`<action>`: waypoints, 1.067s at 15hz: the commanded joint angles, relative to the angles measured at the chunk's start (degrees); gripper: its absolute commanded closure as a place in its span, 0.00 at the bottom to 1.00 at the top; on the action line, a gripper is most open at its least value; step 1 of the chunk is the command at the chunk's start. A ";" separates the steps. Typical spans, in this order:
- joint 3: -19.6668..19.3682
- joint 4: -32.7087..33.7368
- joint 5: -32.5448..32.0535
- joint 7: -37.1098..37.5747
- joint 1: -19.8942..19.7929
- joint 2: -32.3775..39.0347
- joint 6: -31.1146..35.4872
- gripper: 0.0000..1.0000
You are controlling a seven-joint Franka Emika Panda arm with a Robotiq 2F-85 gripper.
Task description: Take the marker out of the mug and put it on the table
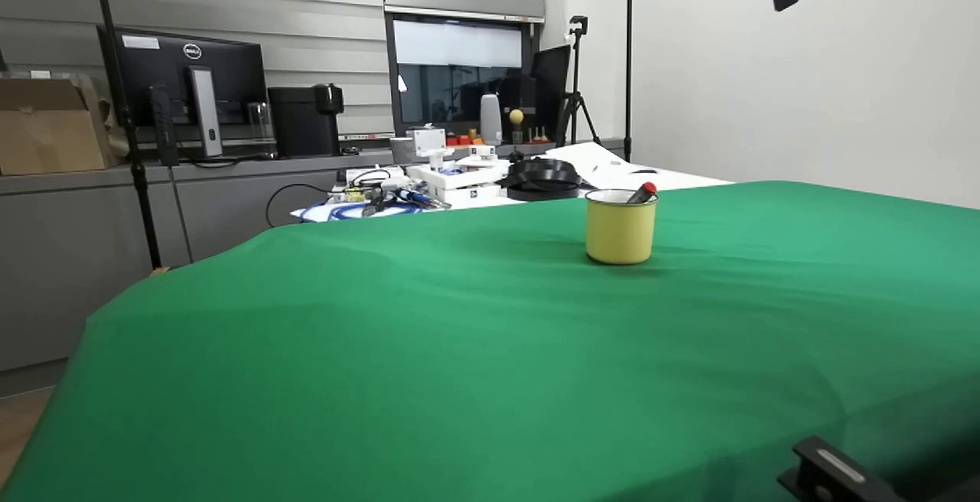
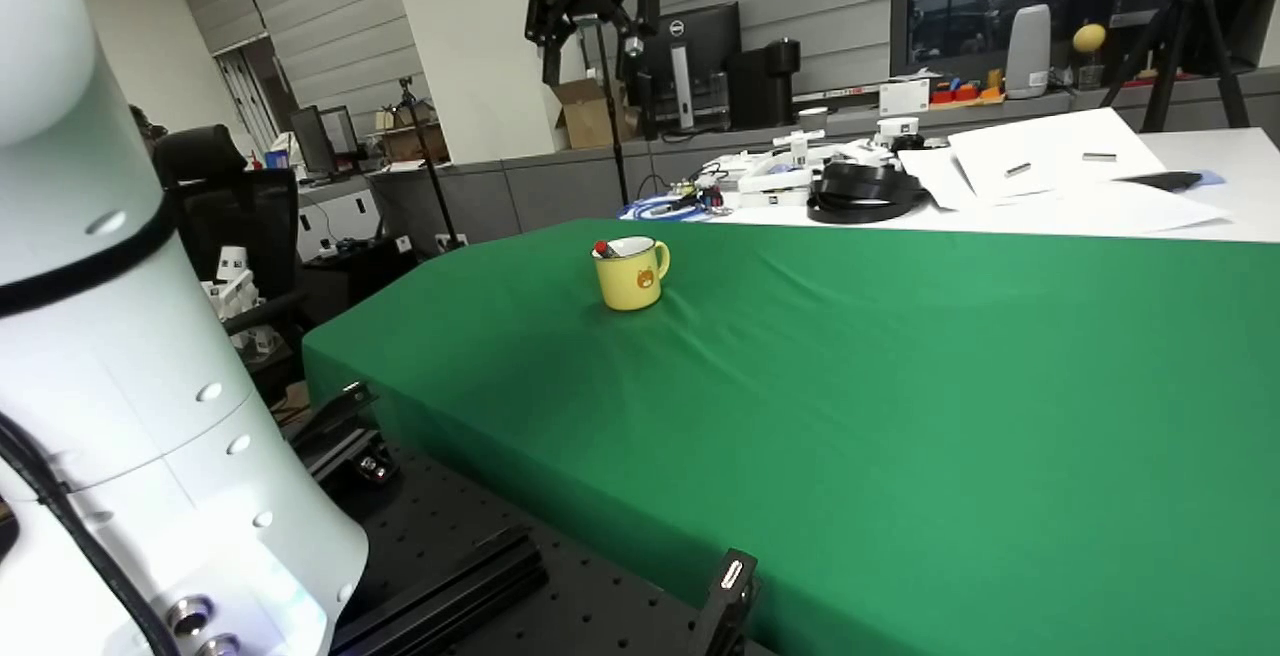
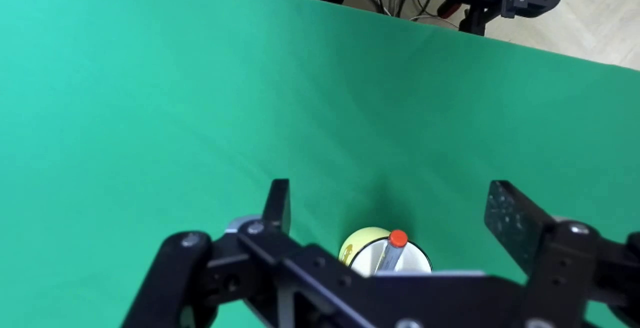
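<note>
upper left, an exterior view: dell monitor (image 1: 172, 73), back to camera; cardboard box (image 1: 50, 131) left of it, boxy black appliance (image 1: 287, 123) right. black pole (image 1: 125, 108) passes in front of monitor's left end. upper middle: dark window (image 1: 455, 89), grey cylinder (image 1: 490, 119), yellow ball (image 1: 516, 116) just right of it, black tripod (image 1: 575, 94) farther right.

white desk (image 2: 1240, 176), upper right, in an exterior view: paper sheets (image 2: 1060, 141), round black coil (image 2: 865, 193), blue cables (image 2: 650, 206) at left end, small white parts, too jumbled to sort. black office chair (image 2: 235, 216) at left of frame.

wrist view: pale floor (image 3: 605, 23) upper right, loose cables (image 3: 378, 0) near top edge.
</note>
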 commanded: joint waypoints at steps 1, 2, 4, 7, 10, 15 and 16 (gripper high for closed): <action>0.88 6.67 2.06 2.12 0.02 7.98 -0.71 0.00; 1.10 7.73 2.62 2.46 -0.03 9.71 -0.63 0.00; 1.57 9.05 4.66 2.93 -0.01 12.66 -0.02 0.00; 2.40 9.62 8.08 2.31 -0.07 15.94 1.99 0.00; 2.63 7.87 7.25 0.99 -0.25 15.56 2.85 0.00; 2.67 8.53 7.30 0.99 -0.28 15.98 2.87 0.00; 2.67 8.56 7.30 0.99 -0.28 15.98 2.87 0.00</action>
